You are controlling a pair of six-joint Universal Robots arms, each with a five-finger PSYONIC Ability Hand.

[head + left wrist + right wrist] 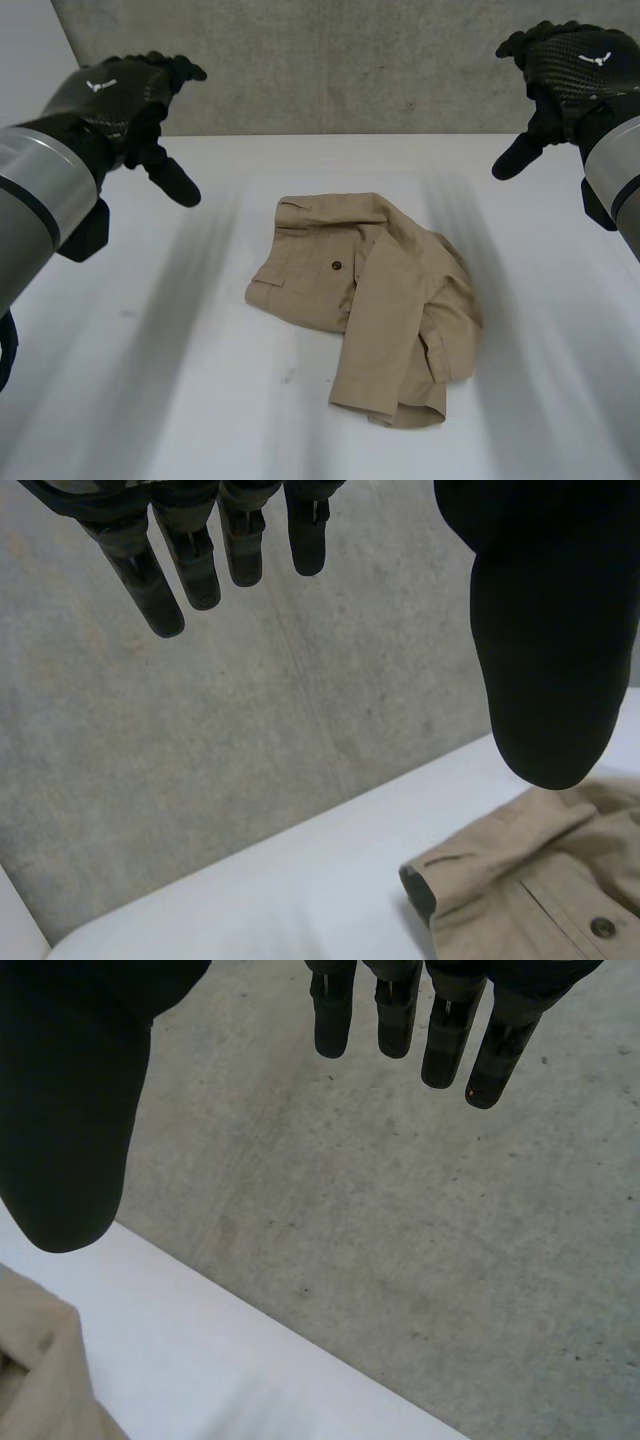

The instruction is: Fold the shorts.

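A white table (130, 400) is carrying tan shorts (380, 290), which are lying crumpled near its middle with one leg trailing toward the near edge. The left hand (120, 95) and right hand (575, 65) are hovering on either side, fingers straight and spread, gripping nothing, well apart from the cloth between them.
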